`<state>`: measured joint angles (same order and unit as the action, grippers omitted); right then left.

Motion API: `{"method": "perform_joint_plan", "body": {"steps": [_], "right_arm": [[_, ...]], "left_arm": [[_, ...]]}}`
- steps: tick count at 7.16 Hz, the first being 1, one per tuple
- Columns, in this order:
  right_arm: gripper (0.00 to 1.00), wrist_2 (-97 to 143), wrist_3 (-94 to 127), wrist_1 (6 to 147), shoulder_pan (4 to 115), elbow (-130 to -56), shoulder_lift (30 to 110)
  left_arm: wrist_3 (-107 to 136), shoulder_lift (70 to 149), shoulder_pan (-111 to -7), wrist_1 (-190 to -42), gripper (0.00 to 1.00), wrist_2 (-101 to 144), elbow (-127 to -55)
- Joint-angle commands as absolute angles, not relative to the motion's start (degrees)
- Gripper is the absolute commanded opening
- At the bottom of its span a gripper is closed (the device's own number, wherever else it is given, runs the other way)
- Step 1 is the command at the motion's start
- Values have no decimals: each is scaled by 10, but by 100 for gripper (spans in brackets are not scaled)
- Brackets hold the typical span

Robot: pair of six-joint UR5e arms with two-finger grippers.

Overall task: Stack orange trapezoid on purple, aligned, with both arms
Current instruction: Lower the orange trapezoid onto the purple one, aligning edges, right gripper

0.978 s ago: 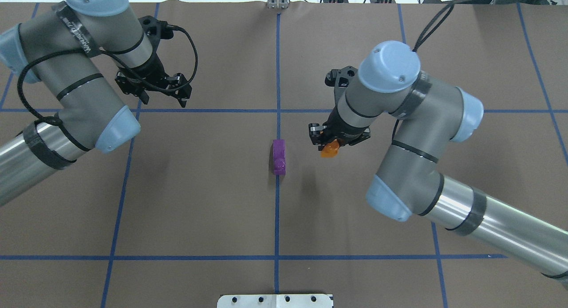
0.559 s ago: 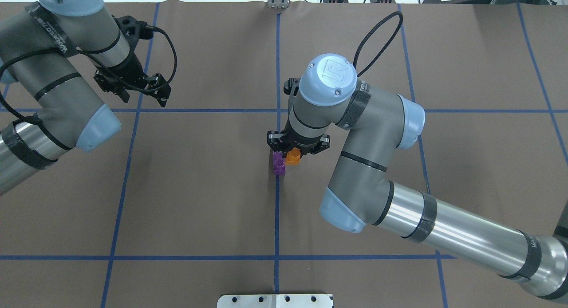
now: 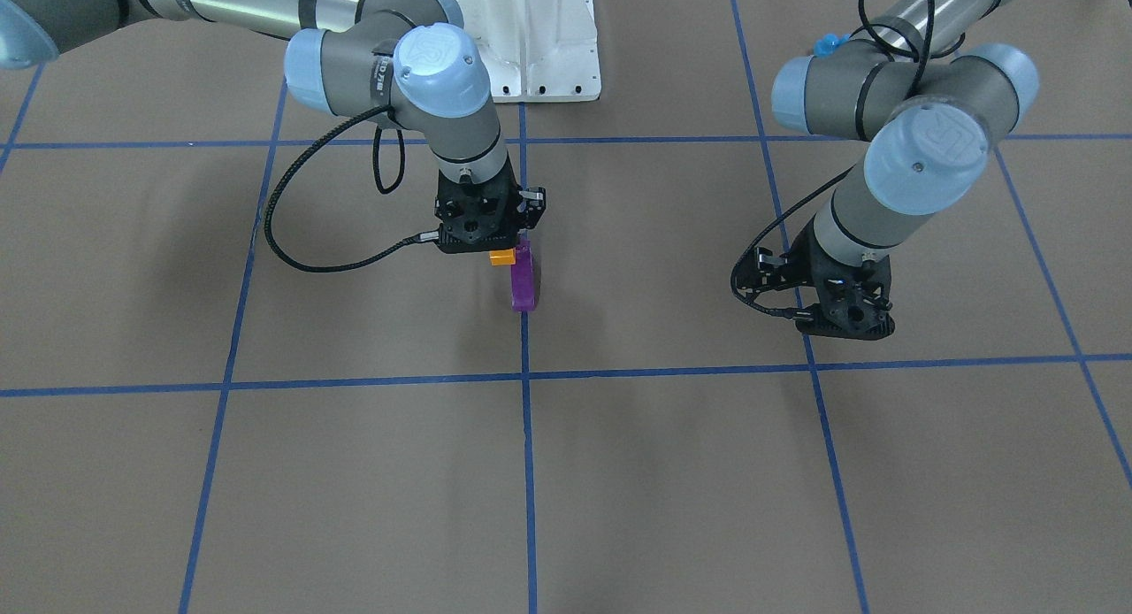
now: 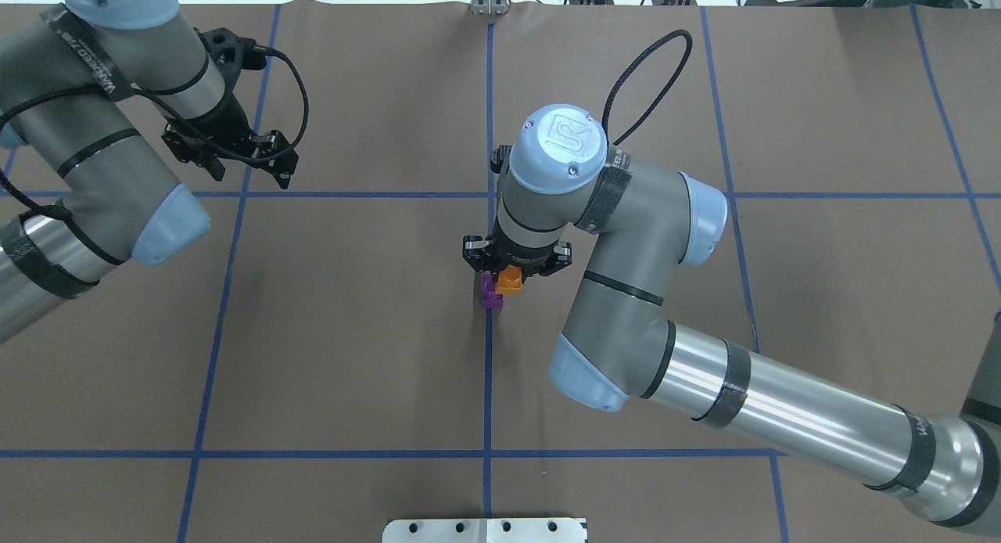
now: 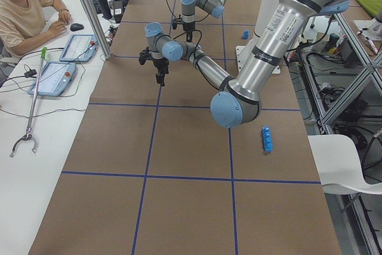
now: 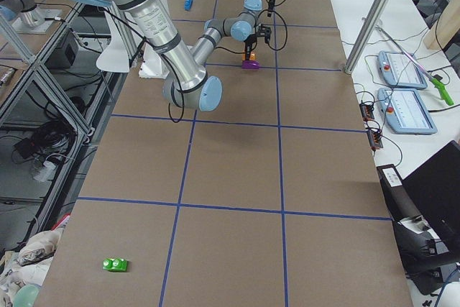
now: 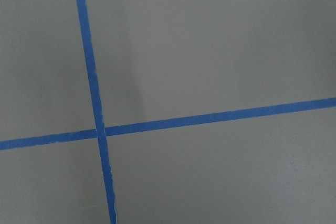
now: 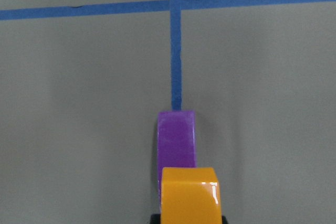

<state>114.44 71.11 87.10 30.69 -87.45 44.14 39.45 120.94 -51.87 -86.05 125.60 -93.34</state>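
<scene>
The right gripper (image 4: 511,275) is shut on the orange trapezoid (image 4: 510,280), fingers pointing down. It holds the block right over the purple block (image 4: 490,293), which lies on the centre blue tape line. In the right wrist view the orange trapezoid (image 8: 189,193) covers the near end of the purple block (image 8: 177,139), offset slightly to one side. From the front the orange trapezoid (image 3: 502,257) sits at the robot-side end of the purple block (image 3: 523,287); whether they touch I cannot tell. The left gripper (image 4: 252,175) hovers far to the left, open and empty.
A long blue brick (image 5: 267,138) lies near the robot's left side and a green block (image 6: 115,264) far out on its right. A small blue block (image 3: 827,43) sits behind the left arm. The white base mount (image 3: 531,39) stands at the table's robot edge.
The right arm swung left, carrying the orange trapezoid from beside the purple block to over it. The left arm drew back to the left and has since barely moved.
</scene>
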Motion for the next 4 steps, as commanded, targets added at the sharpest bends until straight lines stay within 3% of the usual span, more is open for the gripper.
{"method": "perform_joint_plan", "body": {"steps": [1, 4], "right_arm": [[0, 1133, 703, 869, 300, -861, 436], [0, 1123, 679, 868, 298, -860, 436]], "left_arm": [[395, 1209, -519, -860, 99, 1256, -933], [395, 1209, -519, -860, 99, 1256, -933]]}}
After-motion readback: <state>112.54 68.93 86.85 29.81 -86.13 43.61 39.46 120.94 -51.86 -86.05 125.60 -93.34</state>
